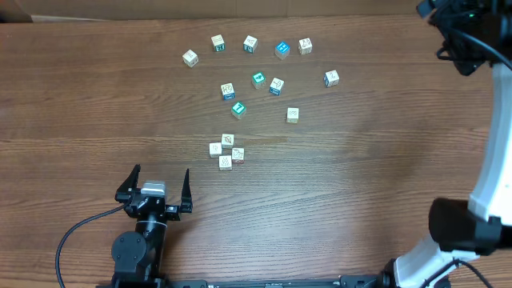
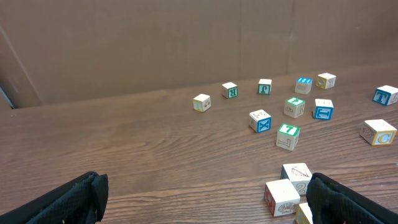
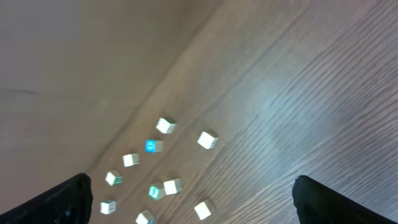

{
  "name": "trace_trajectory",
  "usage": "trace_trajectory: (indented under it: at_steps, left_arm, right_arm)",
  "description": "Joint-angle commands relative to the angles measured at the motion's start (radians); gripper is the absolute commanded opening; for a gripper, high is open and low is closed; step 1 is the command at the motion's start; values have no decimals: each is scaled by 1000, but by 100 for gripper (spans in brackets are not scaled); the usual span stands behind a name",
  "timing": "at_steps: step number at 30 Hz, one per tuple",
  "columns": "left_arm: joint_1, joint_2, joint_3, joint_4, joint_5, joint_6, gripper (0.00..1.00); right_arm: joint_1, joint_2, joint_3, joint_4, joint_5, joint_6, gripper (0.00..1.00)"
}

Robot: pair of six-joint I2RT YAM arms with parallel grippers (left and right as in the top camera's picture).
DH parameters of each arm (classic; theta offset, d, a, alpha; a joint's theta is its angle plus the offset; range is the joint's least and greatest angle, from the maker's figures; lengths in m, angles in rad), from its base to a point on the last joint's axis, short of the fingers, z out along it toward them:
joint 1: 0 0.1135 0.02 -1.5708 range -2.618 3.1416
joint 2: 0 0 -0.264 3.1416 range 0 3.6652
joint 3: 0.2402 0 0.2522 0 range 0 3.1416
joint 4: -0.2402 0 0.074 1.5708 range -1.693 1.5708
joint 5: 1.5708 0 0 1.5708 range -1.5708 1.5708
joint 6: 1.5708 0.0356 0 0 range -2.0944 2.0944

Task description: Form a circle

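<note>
Your left gripper has its fingers spread wide, holding nothing. The circle, four pale cubes packed close, lies ahead of the fingertips, just beyond the right finger. Your right gripper is also spread wide and empty, well apart from the loose cubes.

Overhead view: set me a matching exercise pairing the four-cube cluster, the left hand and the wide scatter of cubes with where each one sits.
Things:
1. circle of four pale cubes
2. left hand
3. loose scatter of cubes

Places and states:
A. spread apart across the upper part of the picture
B. low in the picture, left of centre, open and empty
C. packed together near the middle of the picture

Pairs: 1-C, 2-B, 3-A
</note>
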State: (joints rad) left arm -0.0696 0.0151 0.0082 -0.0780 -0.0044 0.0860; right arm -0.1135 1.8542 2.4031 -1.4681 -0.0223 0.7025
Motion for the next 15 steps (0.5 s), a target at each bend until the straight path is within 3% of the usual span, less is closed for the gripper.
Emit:
trace_trajectory:
  at_steps: [1,15]
  left_arm:
    - [6,-11,-3,1,-3,26,100]
    - [6,-11,-3,1,-3,26,100]
  right_arm:
    - [-3,-22,16,0,2,-3,100]
    - [-3,-6,-5,0,2,-3,100]
